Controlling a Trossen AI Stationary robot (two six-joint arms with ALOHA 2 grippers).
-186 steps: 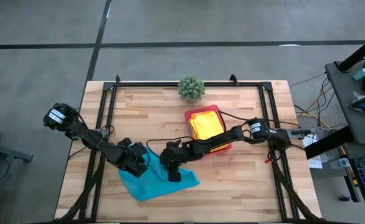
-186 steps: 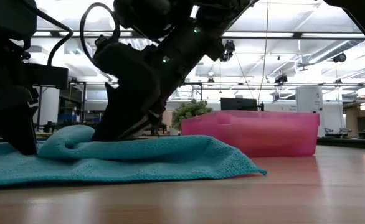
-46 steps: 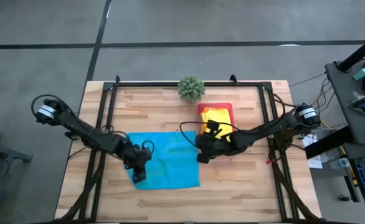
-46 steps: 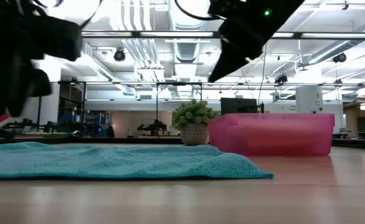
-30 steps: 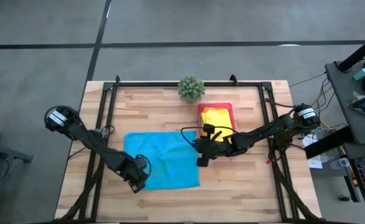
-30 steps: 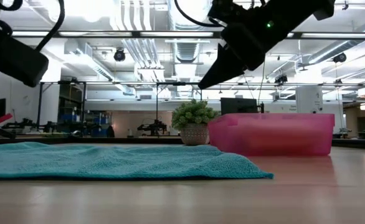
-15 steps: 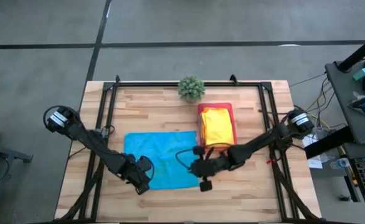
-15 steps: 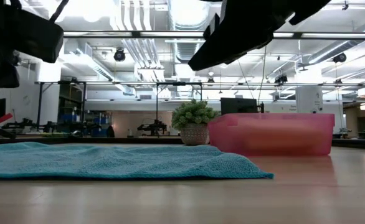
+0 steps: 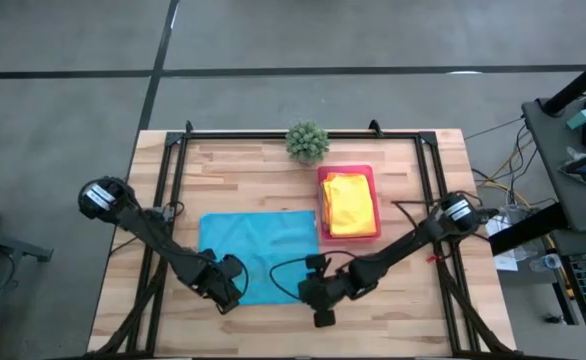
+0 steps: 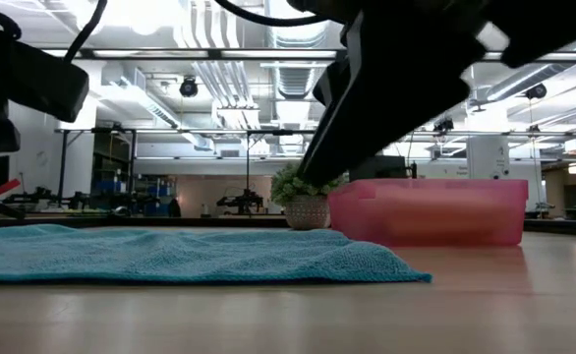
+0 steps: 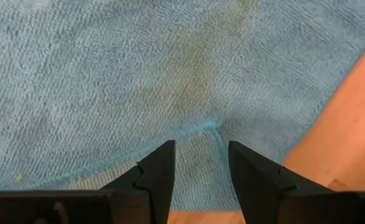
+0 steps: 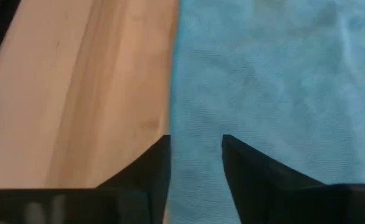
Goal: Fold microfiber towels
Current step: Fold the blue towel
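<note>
You have the turquoise towel spread flat on the wooden table, just beside the pink tray, which holds a folded yellow towel with an orange edge showing under it; the small potted plant stands beyond the tray at the table's far edge. Your left gripper sits low over the towel's near corner on the side away from the tray, jaws spread with a gap between them, and the left wrist view shows its fingertips straddling a stitched corner where the hem turns. Your right gripper hangs over the near corner on the tray side, jaws likewise apart, lined up along the towel's side edge where cloth meets bare wood in the right wrist view. Neither gripper is pinching any cloth yet. Judging by this, both are placed at matching near corners so the edge can be lifted evenly and carried over for the first fold. The flat, thin hem may be hard to catch, so you will likely need to press down into the table before closing.
</note>
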